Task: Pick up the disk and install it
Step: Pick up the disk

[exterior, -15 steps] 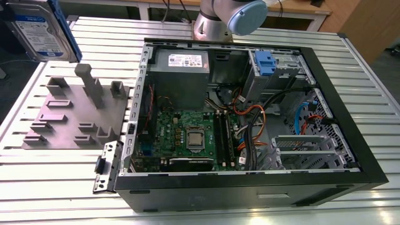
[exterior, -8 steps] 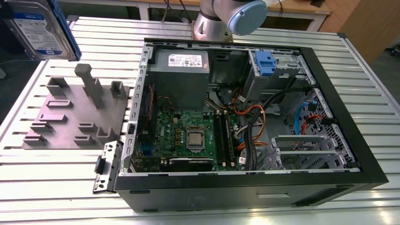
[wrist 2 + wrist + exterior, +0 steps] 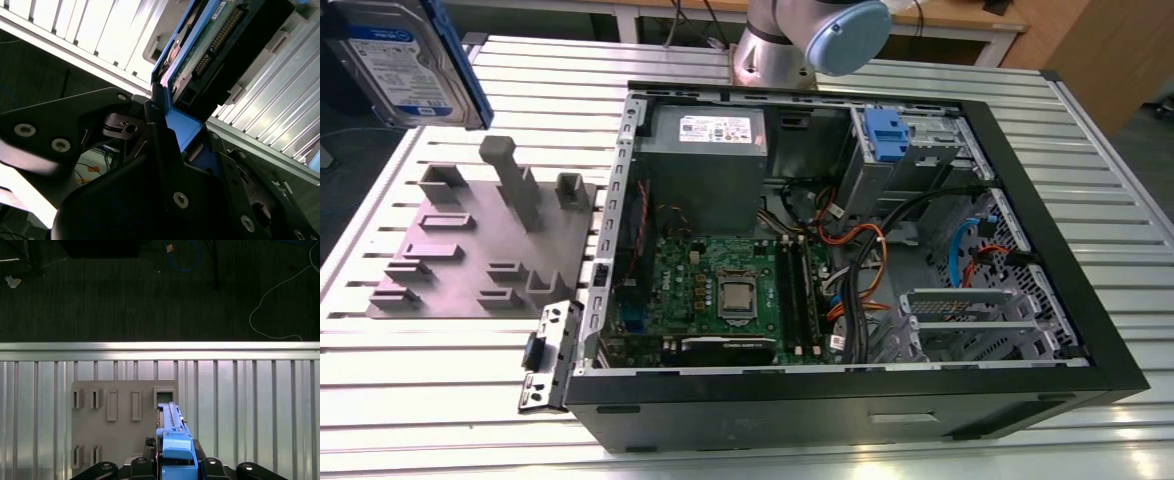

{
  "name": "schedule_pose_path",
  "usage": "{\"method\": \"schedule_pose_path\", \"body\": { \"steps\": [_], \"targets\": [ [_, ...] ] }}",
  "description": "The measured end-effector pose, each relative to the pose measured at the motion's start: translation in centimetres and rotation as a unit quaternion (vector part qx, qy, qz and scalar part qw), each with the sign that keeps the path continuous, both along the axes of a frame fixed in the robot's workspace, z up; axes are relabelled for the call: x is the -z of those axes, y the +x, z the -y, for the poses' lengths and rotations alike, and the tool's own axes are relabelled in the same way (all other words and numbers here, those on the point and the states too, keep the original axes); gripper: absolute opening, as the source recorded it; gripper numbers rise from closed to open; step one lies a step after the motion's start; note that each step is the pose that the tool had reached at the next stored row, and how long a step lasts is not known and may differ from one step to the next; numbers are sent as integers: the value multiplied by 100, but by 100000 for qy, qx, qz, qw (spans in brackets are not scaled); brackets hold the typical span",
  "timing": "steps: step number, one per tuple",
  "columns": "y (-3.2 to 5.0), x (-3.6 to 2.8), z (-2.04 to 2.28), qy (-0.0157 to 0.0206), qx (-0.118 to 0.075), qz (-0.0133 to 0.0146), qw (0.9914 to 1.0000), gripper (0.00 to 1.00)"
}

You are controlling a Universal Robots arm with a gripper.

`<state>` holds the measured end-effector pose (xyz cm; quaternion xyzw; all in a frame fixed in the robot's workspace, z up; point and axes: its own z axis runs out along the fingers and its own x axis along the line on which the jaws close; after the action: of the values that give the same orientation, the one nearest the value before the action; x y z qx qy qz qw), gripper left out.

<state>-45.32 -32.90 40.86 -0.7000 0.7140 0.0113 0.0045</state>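
The disk [image 3: 403, 62], silver-grey with a white label and a blue band, hangs upright in the air at the exterior view's far left, above the table and beyond the grey fixture plate [image 3: 480, 240]. In the first wrist view the disk [image 3: 172, 425] shows edge-on, its blue tab toward the camera, over the fixture plate [image 3: 100, 430]. My gripper [image 3: 176, 467] is shut on it. In the second wrist view the disk [image 3: 210, 47] shows its green board and connector, with the gripper [image 3: 167, 127] clamped on its blue rail.
The open computer case [image 3: 1067, 300] lies on the slatted metal table [image 3: 1134, 230], with a motherboard, cables, a grey power-supply box [image 3: 704, 130] and a blue latch on a metal cage [image 3: 887, 135]. The arm's base [image 3: 807, 40] stands behind the case. Dark floor lies beyond the table's edge [image 3: 160, 346].
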Motion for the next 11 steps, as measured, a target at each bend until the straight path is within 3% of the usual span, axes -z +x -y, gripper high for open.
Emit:
{"method": "schedule_pose_path", "body": {
  "steps": [11],
  "targets": [
    [0,-33,0,3,2,5,100000,36]
  ]
}}
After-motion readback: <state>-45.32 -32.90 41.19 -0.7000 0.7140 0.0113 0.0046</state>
